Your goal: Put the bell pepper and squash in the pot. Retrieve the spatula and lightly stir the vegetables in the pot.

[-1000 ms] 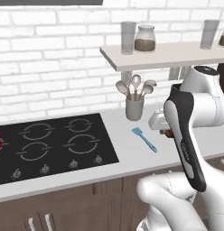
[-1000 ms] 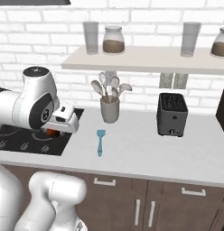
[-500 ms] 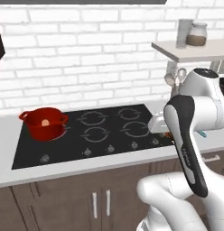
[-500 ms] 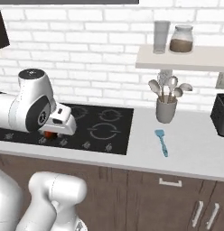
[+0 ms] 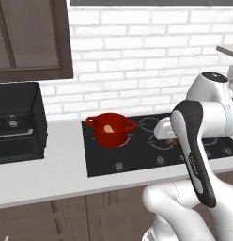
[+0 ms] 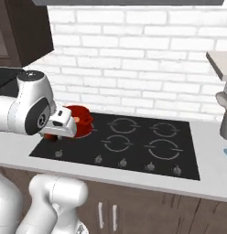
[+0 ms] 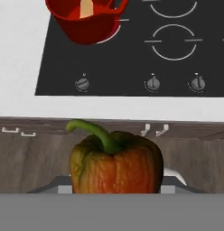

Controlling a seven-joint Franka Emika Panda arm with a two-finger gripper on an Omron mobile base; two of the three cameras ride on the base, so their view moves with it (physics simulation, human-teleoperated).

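Jaws of the gripper (image 7: 116, 191) hold the bell pepper (image 7: 115, 163) above the tabletop (image 5: 52, 169) edge; squash (image 5: 108, 128) lies in the pot (image 5: 110, 130) on the stove (image 6: 133, 146).

Pot (image 5: 110, 130) glossy red, enamel-like, smooth. Squash (image 5: 108, 129) in it pale tan, matt, smooth. Bell pepper (image 7: 116, 165) waxy orange-red skin mottled with green, slight sheen, green stem. Cooktop (image 6: 133, 145) flat black glass look, glossy, with small grey metal knobs (image 7: 153, 83). Bench (image 5: 52, 169) plain white, matt, smooth. Wall (image 6: 133, 55) white brick, rough-looking, matt. Cabinet fronts (image 7: 32, 158) brown wood grain, metal pulls. Microwave (image 5: 17, 122) black, satin.
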